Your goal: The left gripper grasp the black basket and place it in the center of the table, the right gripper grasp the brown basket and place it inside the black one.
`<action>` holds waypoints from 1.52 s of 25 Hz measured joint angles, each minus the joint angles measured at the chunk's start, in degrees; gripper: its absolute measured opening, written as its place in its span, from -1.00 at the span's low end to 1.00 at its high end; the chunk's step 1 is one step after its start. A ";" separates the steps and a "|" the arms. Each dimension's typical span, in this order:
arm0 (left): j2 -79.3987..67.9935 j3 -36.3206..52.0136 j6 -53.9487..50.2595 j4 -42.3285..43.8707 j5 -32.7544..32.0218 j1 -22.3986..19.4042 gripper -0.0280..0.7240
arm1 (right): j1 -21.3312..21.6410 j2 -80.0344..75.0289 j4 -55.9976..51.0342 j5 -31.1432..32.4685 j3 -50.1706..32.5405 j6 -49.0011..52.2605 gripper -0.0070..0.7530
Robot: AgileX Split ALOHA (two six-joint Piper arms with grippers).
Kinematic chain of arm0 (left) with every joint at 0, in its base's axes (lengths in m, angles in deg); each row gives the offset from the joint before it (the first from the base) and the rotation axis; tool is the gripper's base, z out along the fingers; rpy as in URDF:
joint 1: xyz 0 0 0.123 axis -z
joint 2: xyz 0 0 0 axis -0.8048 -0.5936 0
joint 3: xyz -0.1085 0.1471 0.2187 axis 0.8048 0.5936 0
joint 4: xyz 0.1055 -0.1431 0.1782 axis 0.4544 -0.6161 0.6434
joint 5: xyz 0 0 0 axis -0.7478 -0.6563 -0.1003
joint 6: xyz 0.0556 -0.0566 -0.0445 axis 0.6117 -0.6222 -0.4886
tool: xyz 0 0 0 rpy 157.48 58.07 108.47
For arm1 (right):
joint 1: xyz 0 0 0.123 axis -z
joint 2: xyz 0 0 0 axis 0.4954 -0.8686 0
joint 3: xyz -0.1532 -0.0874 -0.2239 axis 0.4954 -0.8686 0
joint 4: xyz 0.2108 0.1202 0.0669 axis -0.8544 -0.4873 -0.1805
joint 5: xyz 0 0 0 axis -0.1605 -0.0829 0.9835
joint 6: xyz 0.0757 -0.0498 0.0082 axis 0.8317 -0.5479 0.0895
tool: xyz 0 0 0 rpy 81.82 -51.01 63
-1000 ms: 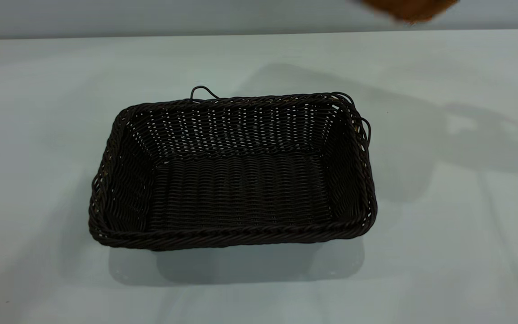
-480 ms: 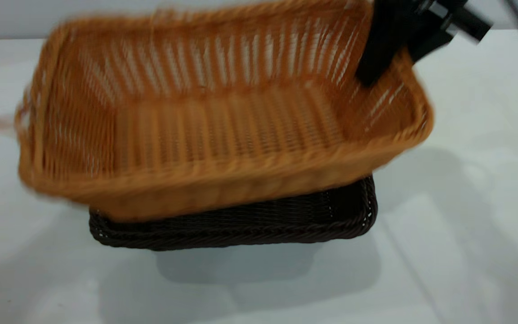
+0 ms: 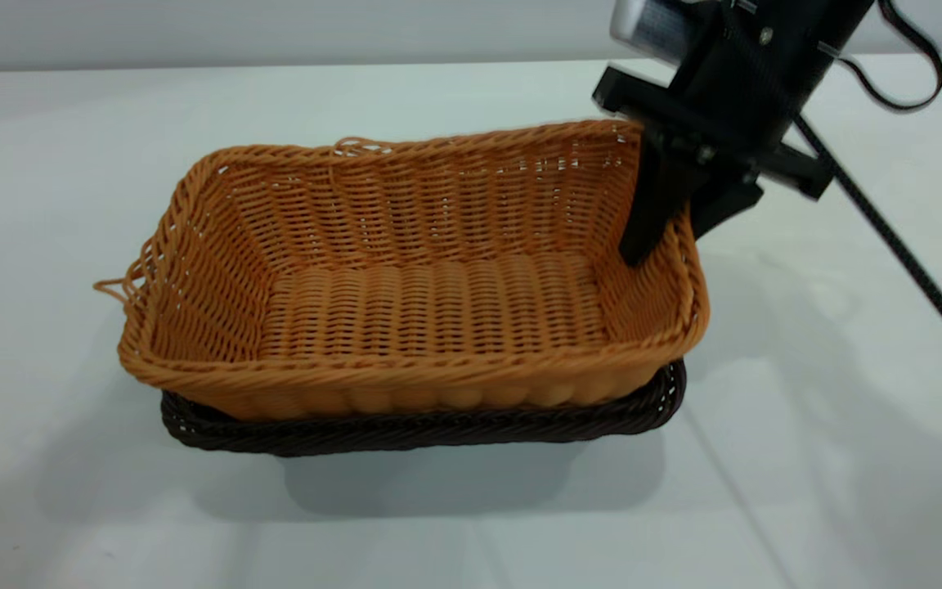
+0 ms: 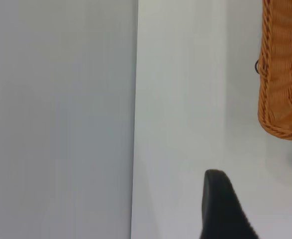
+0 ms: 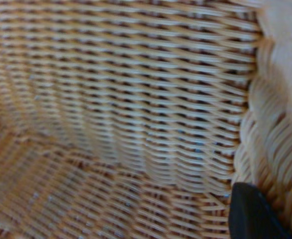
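The brown basket [image 3: 430,303] sits nested inside the black basket [image 3: 438,429], of which only the front rim and right corner show, in the middle of the table [image 3: 70,164]. My right gripper [image 3: 666,245] is shut on the brown basket's right wall, one finger inside and one outside. In the right wrist view the basket's weave [image 5: 136,99] fills the picture beside one fingertip [image 5: 250,214]. My left gripper [image 4: 260,209] is open and empty above bare table, away from the brown basket [image 4: 285,74].
The right arm's black cable [image 3: 904,254] slants down over the table at the right. The left wrist view shows the table's edge [image 4: 136,119] with grey floor beyond it.
The right gripper brought the brown basket in from the upper right, swung it over the black basket and lowered it into it. The black basket has not moved.
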 joint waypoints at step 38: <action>16.12 0.00 -40.50 10.49 0.00 0.02 0.00 | 0.00 55.21 25.12 15.84 10.10 9.43 0.39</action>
